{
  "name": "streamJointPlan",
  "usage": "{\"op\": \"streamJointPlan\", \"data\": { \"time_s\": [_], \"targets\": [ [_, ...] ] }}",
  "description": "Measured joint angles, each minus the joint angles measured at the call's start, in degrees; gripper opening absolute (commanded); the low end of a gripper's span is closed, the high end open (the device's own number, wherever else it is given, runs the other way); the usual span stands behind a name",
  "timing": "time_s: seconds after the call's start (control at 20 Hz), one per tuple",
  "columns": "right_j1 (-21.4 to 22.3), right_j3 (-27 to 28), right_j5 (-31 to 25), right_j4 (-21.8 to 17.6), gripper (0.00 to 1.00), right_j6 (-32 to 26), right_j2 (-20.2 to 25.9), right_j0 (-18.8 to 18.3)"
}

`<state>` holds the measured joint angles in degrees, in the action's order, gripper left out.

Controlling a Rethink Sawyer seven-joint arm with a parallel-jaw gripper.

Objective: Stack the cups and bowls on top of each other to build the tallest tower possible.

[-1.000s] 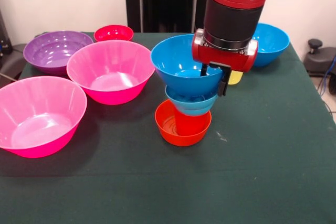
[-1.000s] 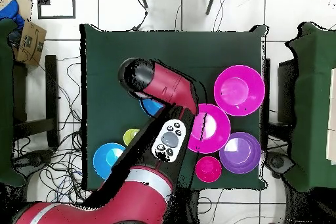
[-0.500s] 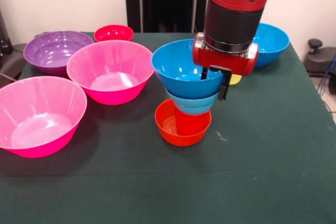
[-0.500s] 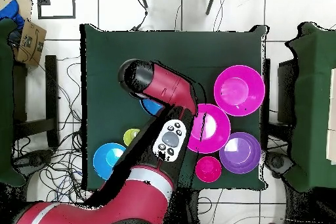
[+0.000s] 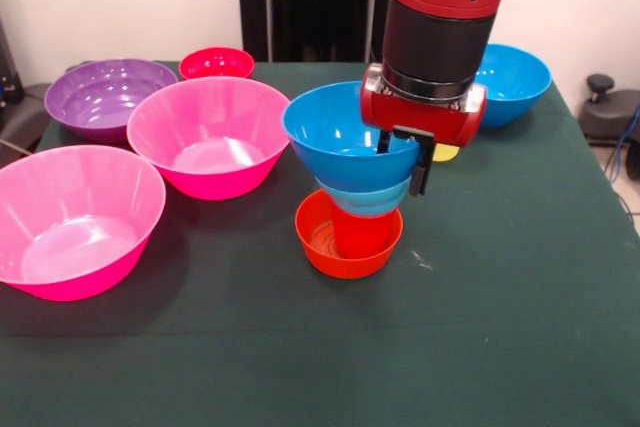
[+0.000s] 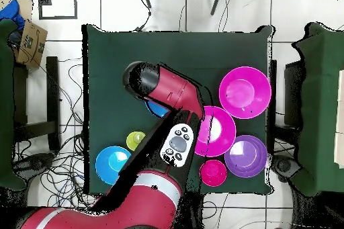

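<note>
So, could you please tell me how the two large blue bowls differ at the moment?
The blue bowl on the tower sits raised on stacked pieces and tilts; the claw grips its rim. The blue bowl at the far corner rests level on the table, untouched. Both look the same colour and size.

My arm shows glossy red shell and matt black bands. The bowls look like smooth, shiny plastic: pink, purple, blue. The table wears matt dark-green cloth.
</note>
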<state>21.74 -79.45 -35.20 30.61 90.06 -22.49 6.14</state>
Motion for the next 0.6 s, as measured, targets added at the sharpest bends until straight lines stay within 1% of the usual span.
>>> {"op": "streamJointPlan", "data": {
  "time_s": [0.55, 0.6],
  "targets": [
    [0.04, 0.0, 0.0, 0.0, 0.0, 0.0, 0.13, -0.01],
    [0.03, 0.0, 0.0, 0.0, 1.0, 0.0, 0.13, -0.01]
  ]
}}
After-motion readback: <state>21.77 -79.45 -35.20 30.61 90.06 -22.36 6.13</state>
